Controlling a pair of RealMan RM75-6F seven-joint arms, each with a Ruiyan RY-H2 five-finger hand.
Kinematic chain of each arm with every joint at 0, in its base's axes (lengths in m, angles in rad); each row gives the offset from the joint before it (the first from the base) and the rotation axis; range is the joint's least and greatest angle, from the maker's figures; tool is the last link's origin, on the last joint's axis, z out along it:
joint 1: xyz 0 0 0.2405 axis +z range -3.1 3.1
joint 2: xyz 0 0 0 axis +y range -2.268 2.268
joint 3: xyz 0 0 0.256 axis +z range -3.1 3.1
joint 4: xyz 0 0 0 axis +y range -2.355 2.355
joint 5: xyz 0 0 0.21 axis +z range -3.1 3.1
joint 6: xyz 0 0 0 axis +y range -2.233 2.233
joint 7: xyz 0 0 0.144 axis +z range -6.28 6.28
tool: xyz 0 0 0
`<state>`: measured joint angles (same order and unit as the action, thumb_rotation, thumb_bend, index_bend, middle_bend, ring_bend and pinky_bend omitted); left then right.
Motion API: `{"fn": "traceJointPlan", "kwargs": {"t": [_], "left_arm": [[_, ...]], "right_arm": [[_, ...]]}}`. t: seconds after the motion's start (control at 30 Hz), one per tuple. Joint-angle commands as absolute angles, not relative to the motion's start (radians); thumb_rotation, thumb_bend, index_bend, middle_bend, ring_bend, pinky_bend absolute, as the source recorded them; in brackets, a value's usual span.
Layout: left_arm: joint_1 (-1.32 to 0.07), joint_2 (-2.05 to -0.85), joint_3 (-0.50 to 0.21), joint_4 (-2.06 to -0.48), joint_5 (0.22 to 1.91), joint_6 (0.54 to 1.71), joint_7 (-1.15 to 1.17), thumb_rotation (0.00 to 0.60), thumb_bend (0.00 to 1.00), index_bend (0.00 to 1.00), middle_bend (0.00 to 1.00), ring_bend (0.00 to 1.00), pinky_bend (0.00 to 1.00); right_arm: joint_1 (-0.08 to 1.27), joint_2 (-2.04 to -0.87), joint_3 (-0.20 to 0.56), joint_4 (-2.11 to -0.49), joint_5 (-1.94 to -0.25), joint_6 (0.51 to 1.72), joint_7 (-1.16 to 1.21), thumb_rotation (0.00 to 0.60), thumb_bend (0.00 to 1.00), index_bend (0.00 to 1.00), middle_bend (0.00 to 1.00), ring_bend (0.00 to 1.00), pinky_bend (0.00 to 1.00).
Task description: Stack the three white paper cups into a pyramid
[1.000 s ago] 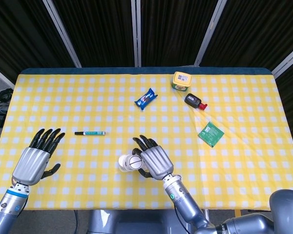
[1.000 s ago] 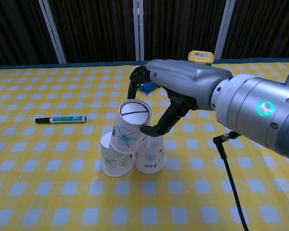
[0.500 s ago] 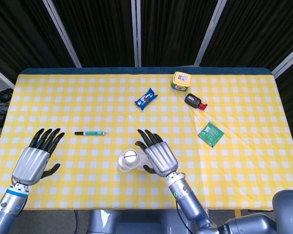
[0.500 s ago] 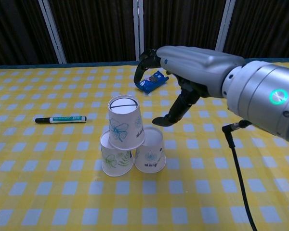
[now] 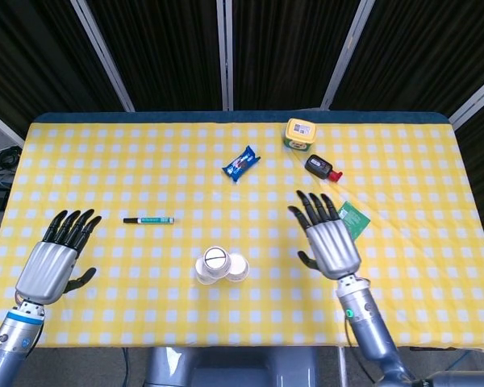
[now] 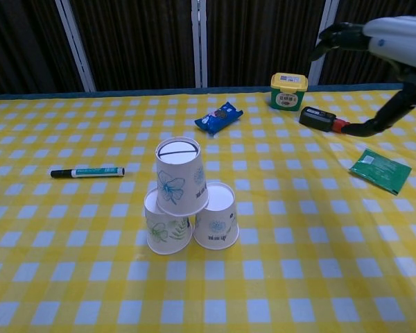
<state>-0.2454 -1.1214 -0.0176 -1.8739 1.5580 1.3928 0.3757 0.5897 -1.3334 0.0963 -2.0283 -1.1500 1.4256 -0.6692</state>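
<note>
The three white paper cups (image 6: 187, 205) stand upside down as a small pyramid near the middle of the counter (image 5: 403, 161), which wears a yellow-and-white checked cloth: two base cups (image 6: 194, 229) sit side by side and touching, and the top cup (image 6: 179, 177) rests across them, leaning a little toward the left-hand one. In the head view the stack (image 5: 221, 266) shows from above as a tight cluster of rims toward the 6 o'clock edge. The right hand (image 5: 329, 242) hovers off at the stack's 3 o'clock, well apart from it, palm down with its fingers spread and nothing in them; the chest view catches its dark fingers and part of its silver back at the upper right corner. The left hand (image 5: 55, 260) hangs over the counter at the stack's 9 o'clock, also fingers apart and empty. A marker pen (image 5: 148, 219) lies at the stack's 10 o'clock, a blue snack packet (image 5: 241, 163) at its 12 o'clock, and a yellow tub (image 5: 301, 134), a black and red bottle (image 5: 322, 168) and a green sachet (image 5: 351, 219) lie toward 1 and 2 o'clock.
</note>
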Motion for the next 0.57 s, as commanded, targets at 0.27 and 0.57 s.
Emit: {"fn": "traceJointPlan", "kwargs": {"t": [0.27,0.57], "left_arm": [[-0.208,-1.166,-0.004,-1.793,1.59,1.45,0.35,0.6,0.23,0.0,0.0,0.0,0.0],[-0.173,-1.192,0.011,-1.728,1.595,1.483,0.325,0.6,0.23,0.0,0.0,0.0,0.0]], "right_arm": [[0.309,-1.191,-0.093,-1.694,-1.375,1.558,-0.212,0.6,0.12,0.06,0.0,0.0,0.0],[0.223,-1.2,-0.097,-1.566,-1.438,1.6,-0.072,0.6,0.12,0.05,0.0,0.0,0.0]]}}
